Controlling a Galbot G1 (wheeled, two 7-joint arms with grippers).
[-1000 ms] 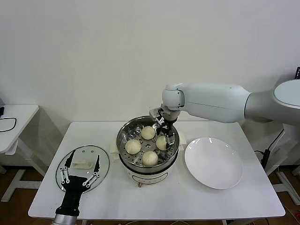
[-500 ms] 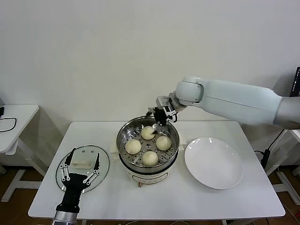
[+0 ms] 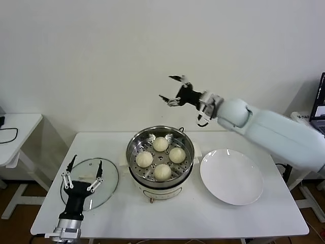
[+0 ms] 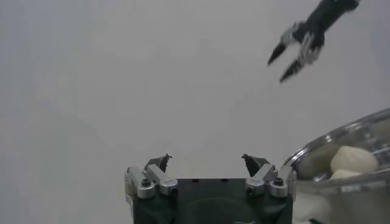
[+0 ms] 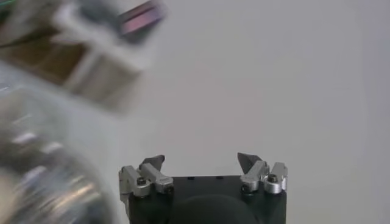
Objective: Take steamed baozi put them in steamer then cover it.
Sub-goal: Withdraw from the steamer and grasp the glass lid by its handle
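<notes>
Head view shows all four steamed baozi (image 3: pixel 161 158) sitting on the perforated floor of the steamer (image 3: pixel 133 152), which stands on its white base at the middle of the table (image 3: pixel 203 213). So loading looks done, and what remains, as I judge it, is the cover (image 3: pixel 107 179).

That glass lid lies flat on the table to the steamer's left, close beside it but not touching. The left gripper (image 3: pixel 81 170) hangs right over it, fingers spread wide and empty, with the lid's white handle half hidden between and behind them. The handle's long axis seems to run roughly across the table, left to right, though the fingers mask too much to be sure. The left arm is plainly the nearer one; the lid sits directly beneath it, and the carry from there goes rightward to the pot.

The right gripper (image 3: pixel 175 91) is up in the air above and behind the steamer, also spread and holding nothing. The white plate (image 3: pixel 231 176) on the right is bare.

Compared with a second ago, the right gripper has lifted out of the pot, where it was down among the buns, and swung up and back. The left gripper has barely moved and is still over the lid.
</notes>
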